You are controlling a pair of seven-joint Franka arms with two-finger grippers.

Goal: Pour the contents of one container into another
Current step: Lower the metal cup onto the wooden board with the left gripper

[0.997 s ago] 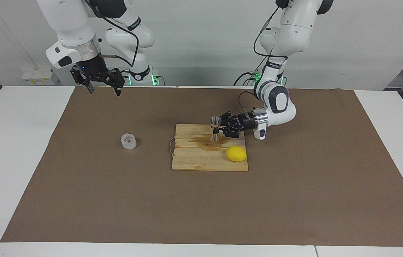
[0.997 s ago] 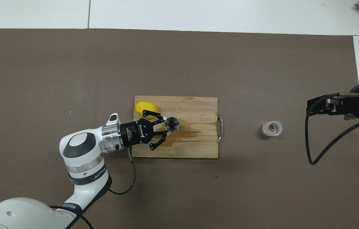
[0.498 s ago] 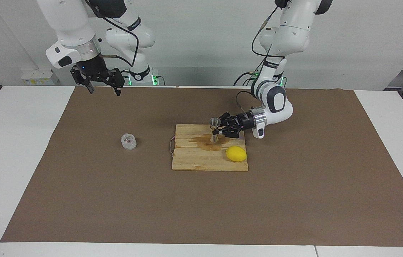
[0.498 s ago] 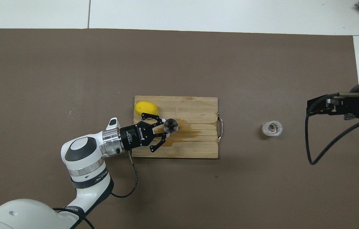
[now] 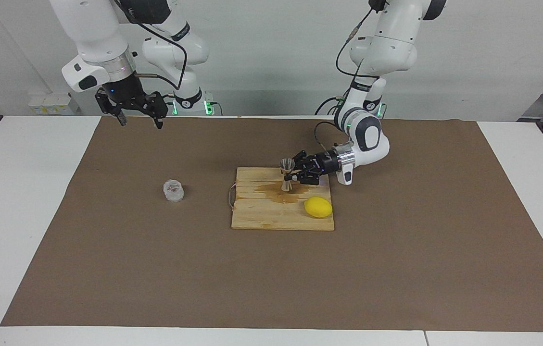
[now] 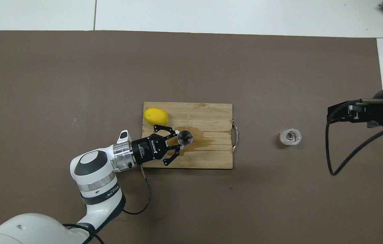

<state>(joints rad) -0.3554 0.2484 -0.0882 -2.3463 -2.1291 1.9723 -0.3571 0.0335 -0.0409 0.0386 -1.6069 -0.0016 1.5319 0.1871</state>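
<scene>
The metal jigger (image 5: 287, 176) (image 6: 185, 137) stands upright at a wet stain on the wooden board (image 5: 271, 216) (image 6: 211, 112). My left gripper (image 5: 292, 177) (image 6: 179, 139) reaches in sideways from the left arm's end and is shut on the jigger's narrow waist. I cannot tell whether the jigger's foot touches the board. The small clear glass cup (image 5: 173, 191) (image 6: 290, 137) sits alone on the brown mat toward the right arm's end. My right gripper (image 5: 140, 122) (image 6: 337, 112) hangs open high above the right part of the mat, well apart from the cup.
A yellow lemon (image 5: 318, 207) (image 6: 156, 116) lies on the board's corner, farther from the robots than the jigger. The board has a metal handle (image 5: 229, 197) (image 6: 234, 135) on the side facing the cup. The brown mat (image 5: 396, 269) covers most of the table.
My left arm has moved a little, and the gripper with the jigger has shifted slightly over the board. The right arm and the glass cup have not moved.
</scene>
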